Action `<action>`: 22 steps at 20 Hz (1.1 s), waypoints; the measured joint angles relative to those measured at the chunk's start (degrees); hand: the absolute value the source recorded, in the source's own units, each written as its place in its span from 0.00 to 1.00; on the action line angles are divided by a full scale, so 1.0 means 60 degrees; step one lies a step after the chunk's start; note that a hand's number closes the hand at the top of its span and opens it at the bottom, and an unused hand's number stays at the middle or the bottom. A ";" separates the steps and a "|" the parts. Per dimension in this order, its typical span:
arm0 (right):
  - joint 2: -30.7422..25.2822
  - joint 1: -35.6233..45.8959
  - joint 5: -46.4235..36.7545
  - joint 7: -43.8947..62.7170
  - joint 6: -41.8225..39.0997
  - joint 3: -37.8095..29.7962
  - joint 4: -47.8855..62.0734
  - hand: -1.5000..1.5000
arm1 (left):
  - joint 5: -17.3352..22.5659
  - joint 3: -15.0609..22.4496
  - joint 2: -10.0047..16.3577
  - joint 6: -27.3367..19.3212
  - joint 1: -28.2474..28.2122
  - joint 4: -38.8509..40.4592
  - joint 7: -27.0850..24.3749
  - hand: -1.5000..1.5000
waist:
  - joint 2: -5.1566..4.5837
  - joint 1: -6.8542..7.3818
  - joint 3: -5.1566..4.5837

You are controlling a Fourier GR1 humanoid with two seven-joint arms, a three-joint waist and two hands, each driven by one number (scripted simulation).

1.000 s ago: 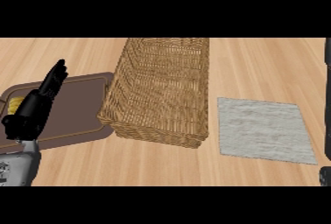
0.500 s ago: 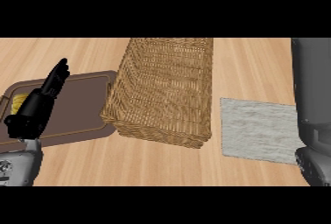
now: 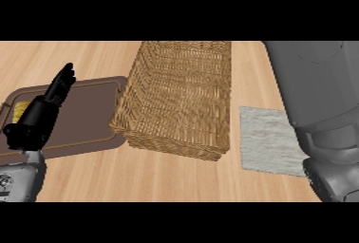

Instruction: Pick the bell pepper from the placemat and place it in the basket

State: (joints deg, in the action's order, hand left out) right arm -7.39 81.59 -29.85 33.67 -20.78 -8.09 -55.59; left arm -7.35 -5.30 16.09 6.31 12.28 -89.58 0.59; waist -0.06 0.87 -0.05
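Note:
Something yellow peeks out at the far left on the brown tray (image 3: 88, 118), mostly hidden behind my left hand (image 3: 41, 116). That hand stands open with straight fingers pointing up, over the tray's left part. The long wicker basket (image 3: 168, 144) lies just right of the tray, and nothing shows inside it. My right forearm (image 3: 316, 95) fills the right side of the view; its hand is out of sight.
A grey cloth (image 3: 263, 142) lies on the wooden counter (image 3: 140, 175) right of the basket, its right part covered by the right forearm. Bare wood shows along the front of the counter.
The right forearm has swung in from the right edge and now covers the right part of the cloth. The left hand, tray and basket have stayed put.

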 measured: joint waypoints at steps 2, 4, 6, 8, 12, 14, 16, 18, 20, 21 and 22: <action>0.0138 0.0110 -0.0055 0.0273 -0.0081 0.0118 0.0249 1.00 | -0.0016 -0.0089 0.0051 0.0023 0.0034 0.0222 -0.0227 0.50 | -0.0002 -0.0020 -0.0003; 0.0102 0.0141 -0.0316 0.0394 -0.0287 0.0433 0.0475 1.00 | -0.0057 -0.0045 0.0003 -0.0008 0.0079 0.0152 -0.0095 0.50 | -0.0002 -0.0026 -0.0002; -0.0024 -0.0001 -0.0637 0.0431 -0.0521 0.0812 0.0531 1.00 | -0.0005 -0.0098 0.0053 0.0061 -0.0029 0.0058 -0.0072 0.50 | 0.0009 -0.0039 -0.0002; -0.0172 0.0213 -0.0919 0.0486 -0.0771 0.1081 0.0814 1.00 | -0.0006 -0.0111 0.0057 0.0083 -0.0037 0.0072 -0.0139 0.50 | -0.0003 -0.0019 -0.0001; -0.0442 0.0126 -0.1395 0.0064 -0.1189 0.1640 0.1119 1.00 | -0.0111 -0.0061 -0.0022 0.0030 -0.0138 0.0046 -0.0263 0.50 | -0.0010 -0.0020 0.0000; -0.0422 0.0155 -0.1405 -0.0010 -0.1444 0.1695 0.1234 0.00 | -0.0102 -0.0039 -0.0068 0.0048 -0.0221 -0.0084 -0.0211 0.50 | -0.0004 -0.0021 0.0004; -0.0328 0.0207 -0.1255 0.0025 -0.1633 0.1567 0.1267 0.00 | -0.0104 -0.0097 -0.0064 0.0047 -0.0129 0.0041 -0.0256 0.50 | -0.0001 -0.0041 0.0003; -0.0142 0.0090 -0.1185 -0.0093 -0.1558 0.1499 0.1453 0.00 | -0.0170 -0.0019 -0.0136 0.0016 -0.0071 0.0001 -0.0132 0.50 | -0.0004 -0.0033 0.0005; -0.0152 0.0075 -0.0998 -0.0226 -0.1684 0.1316 0.1504 0.00 | -0.0166 -0.0074 -0.0079 0.0055 -0.0074 -0.0047 -0.0124 0.50 | -0.0004 -0.0038 0.0004; -0.0154 0.0105 -0.0918 -0.0241 -0.1692 0.1204 0.1543 0.00 | -0.0196 -0.0049 -0.0125 0.0034 -0.0102 -0.0026 -0.0135 0.50 | -0.0004 -0.0039 0.0005; -0.0022 0.0105 -0.0877 -0.0210 -0.1541 0.1131 0.1559 0.00 | -0.0286 -0.0025 -0.0181 -0.0038 -0.0088 0.0150 -0.0293 0.50 | -0.0007 -0.0048 0.0006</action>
State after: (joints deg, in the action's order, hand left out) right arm -7.53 82.22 -35.11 32.41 -30.03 -1.31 -46.23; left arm -9.07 -5.45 15.00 6.09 11.75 -88.68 -1.16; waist -0.10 0.58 -0.02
